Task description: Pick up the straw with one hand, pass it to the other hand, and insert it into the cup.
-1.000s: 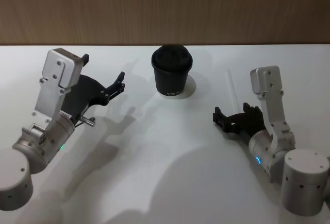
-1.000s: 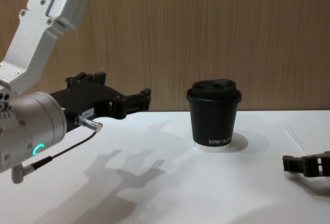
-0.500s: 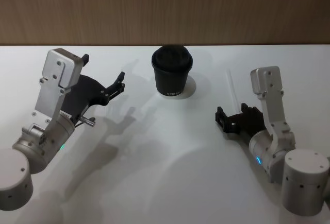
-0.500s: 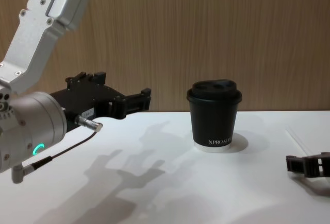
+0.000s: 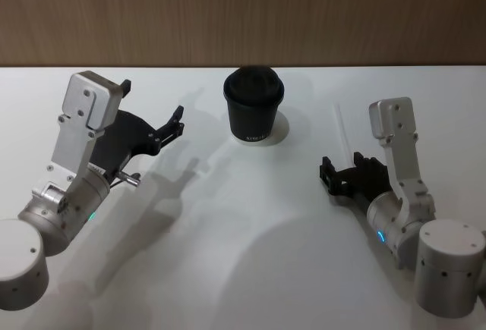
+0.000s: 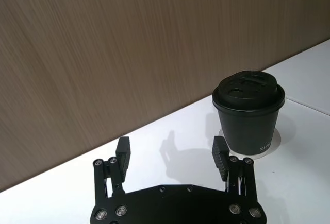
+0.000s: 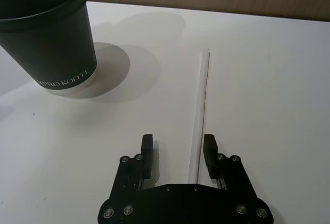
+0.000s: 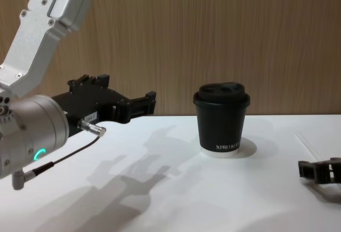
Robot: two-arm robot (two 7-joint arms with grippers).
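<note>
**Right pincer open astride the straw, left pincer open and waiting**

On your left, the left pincer [image 5: 152, 101] is held raised above the tabletop [image 5: 228, 231]. Its silver wrist slopes up from the near left corner and its black fingers reach forward and inward, toward the cup. In the left wrist view the left pincer [image 6: 171, 149] has its two fingers spread wide with nothing between them. The chest view shows it well above the surface, level with the cup's lid, with a green light [image 8: 38, 154] glowing on the wrist and a thin cable [image 8: 58, 160] looping beneath it.

At the middle, toward the back, the cup [image 5: 253, 114] stands upright with its lid on, well apart from both pincers.

Right of the cup, the straw [image 5: 342, 129] lies flat on the tabletop, running front to back. Its near end passes between the fingers of the right pincer [image 5: 343, 167]. That pincer sits low, just over the surface, with its forearm angled up behind it. In the right wrist view the right pincer [image 7: 178, 144] is parted, not clamped. The straw [image 7: 201, 100] runs closer to one finger than the other, and you cannot tell whether it touches.

The tabletop is plain white and carries the soft shadows of both arms. Behind it stands a brown wood-grain wall [image 5: 243, 11].
</note>
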